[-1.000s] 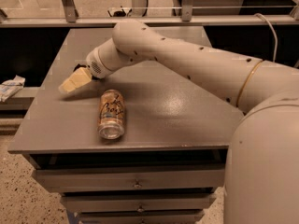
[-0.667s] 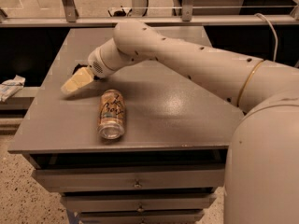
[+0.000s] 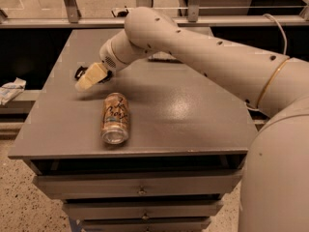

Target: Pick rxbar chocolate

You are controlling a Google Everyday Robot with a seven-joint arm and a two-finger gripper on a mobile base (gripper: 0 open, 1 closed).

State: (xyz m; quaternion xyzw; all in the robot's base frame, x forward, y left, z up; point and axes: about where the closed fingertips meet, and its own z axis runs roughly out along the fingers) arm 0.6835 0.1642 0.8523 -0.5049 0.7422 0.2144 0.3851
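Observation:
My gripper (image 3: 89, 77) hovers just above the left part of the grey table (image 3: 193, 115), its cream fingers (image 3: 91, 75) wide open. A small dark end of the rxbar chocolate (image 3: 78, 73) sticks out at their left side. The rest of the bar is hidden by the fingers. The gripper's shadow lies on the table under it. The arm reaches in from the right.
An orange-tan drink can (image 3: 115, 117) lies on its side just in front of the gripper, open end toward the table's front edge. A crumpled white thing (image 3: 12, 88) sits on a lower ledge at left. Drawers (image 3: 140, 182) are below the tabletop.
The gripper has moved a little right and up off the tabletop. The can has not moved.

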